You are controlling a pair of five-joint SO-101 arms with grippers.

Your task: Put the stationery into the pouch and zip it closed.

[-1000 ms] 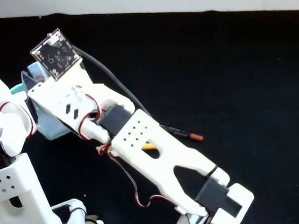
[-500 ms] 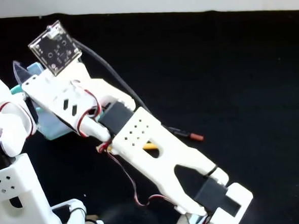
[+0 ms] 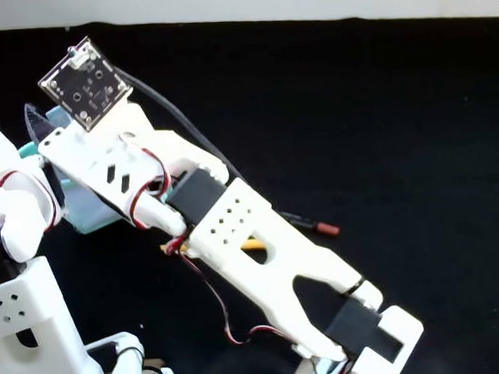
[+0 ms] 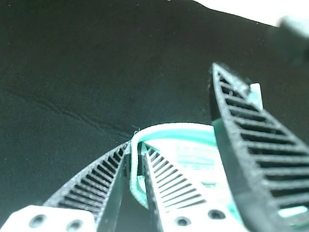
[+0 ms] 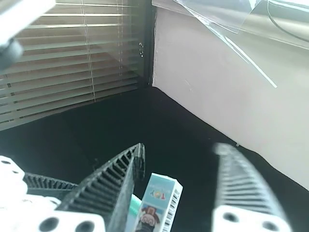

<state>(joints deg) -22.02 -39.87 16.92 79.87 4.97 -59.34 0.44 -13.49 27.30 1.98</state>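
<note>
Your left pincer is pressed together on the pouch, with the teal rim nipped between its two ribbed fingers and the pale mouth of the pouch curving away just beyond them. A bigger dark ribbed finger stands across the far side of that opening; it looks like the other arm's, though you can't be sure from here. Over on your right wrist camera, the right pincer is spread wide, and a small light-blue box with a printed face sits upright between the fingers, close beside one of them and well apart from the other, so nothing is gripping it. Behind it you've got slatted blinds and a pale wall. From above, the pouch lies at the left of the black tabletop, tucked between the left arm and the wrist of the right arm, which stretches diagonally across from the lower right and covers most of it. Two loose pieces sit out on the tabletop, apart from the pouch: a yellow pencil peeking through the gap in the right arm's forearm, and just beside that arm a dark pen with a red tip pointing right.
</note>
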